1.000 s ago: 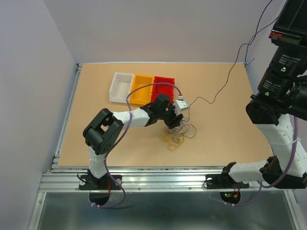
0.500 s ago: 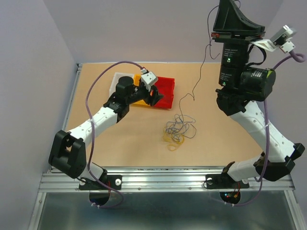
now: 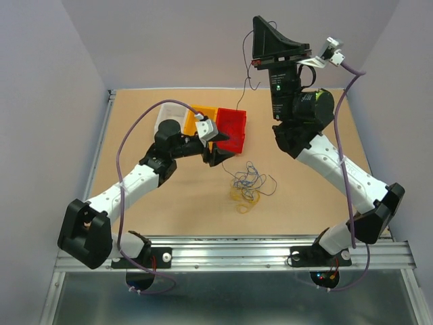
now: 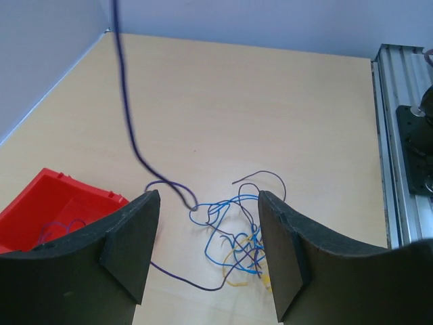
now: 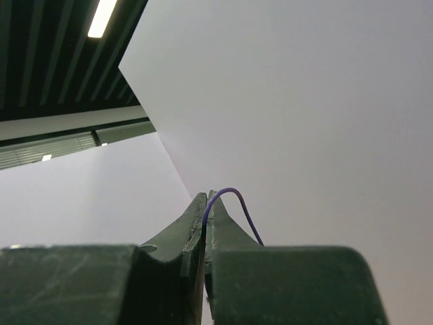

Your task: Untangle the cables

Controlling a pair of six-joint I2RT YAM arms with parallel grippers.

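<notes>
The right gripper (image 5: 205,200) is seen clenched, its two jaws pressed together on a thin purple cable (image 5: 234,196), of which a short end is curled out above the tips toward 1 o'clock. In the top view this gripper is held high above the table (image 3: 318,169), pointing up. The purple cable is stretched from it downward to the rest of the cables (image 3: 249,181). These are gathered in a loose knot near the middle of the table (blue, purple and yellow strands are mixed there, the yellow ones at the 6 o'clock side).

The left gripper (image 4: 208,200) is released: its jaws are spread wide and nothing is held between them. It is held above the table at 10 o'clock from the knot, not touching it, and in its wrist view the knot is framed between the two fingers.

A red bin (image 3: 230,125) is placed at 11 o'clock from the knot, just beside the left gripper, and a thin blue-purple strand (image 4: 59,229) is laid inside it. An orange bin (image 3: 191,112) and a white bin (image 3: 169,110) are lined up at the 9 o'clock side of the red one, partly covered by the left arm.
</notes>
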